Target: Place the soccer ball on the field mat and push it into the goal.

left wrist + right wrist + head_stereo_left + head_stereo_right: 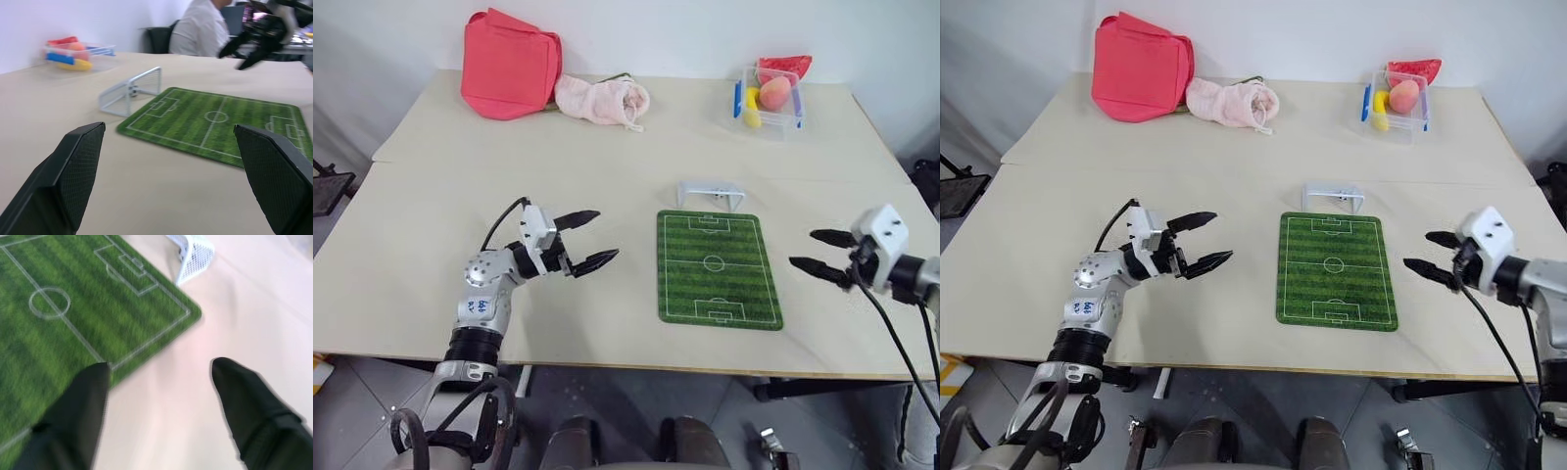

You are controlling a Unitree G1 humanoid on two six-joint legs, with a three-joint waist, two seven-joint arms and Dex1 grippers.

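The soccer ball sits inside the goal, a tiny black-and-white shape behind the near post and against the netting, as seen from the left wrist. The goal stands on the counter just beyond the far short edge of the field mat, its mouth toward the mat. The mat itself lies flat and bare.

Both grippers are off the mat. The right gripper hangs to the mat's right, near its right edge, jaws wide and holding nothing. The left gripper hovers to the mat's left, apart from it, jaws also spread wide and empty, pointing toward the mat.

Judging from the ball's place in the net, the push looks done and the task is at its end; what remains is likely only for the arms to clear away without brushing the goal.

Farther from the mat, a clear box of toy fruit, a pink cloth and a red bag rest along the counter's far side.
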